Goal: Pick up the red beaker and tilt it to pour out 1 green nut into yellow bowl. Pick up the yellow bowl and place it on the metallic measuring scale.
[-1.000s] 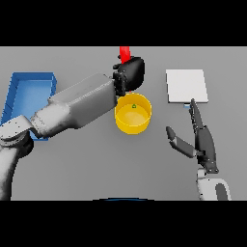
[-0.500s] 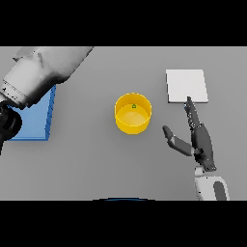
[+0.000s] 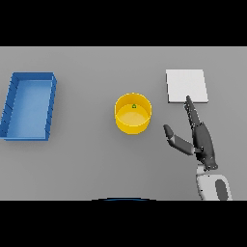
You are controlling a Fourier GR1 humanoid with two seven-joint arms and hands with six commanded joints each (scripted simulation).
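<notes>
The left arm with its red beaker has gone from view, uncovering the whole blue rectangular tray [image 3: 30, 106]. The round yellow bowl [image 3: 132, 114], holding a small green nut [image 3: 134, 106], now stands unobstructed.

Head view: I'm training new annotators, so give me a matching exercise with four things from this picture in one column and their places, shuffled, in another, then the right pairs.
Things:
1. blue tray
2. yellow bowl
3. green nut
4. measuring scale

Places:
A. inside the bowl
B. far right, just beyond the open right hand's fingertips
C. table's left side
D. middle of the table

Pairs: 1-C, 2-D, 3-A, 4-B
</notes>
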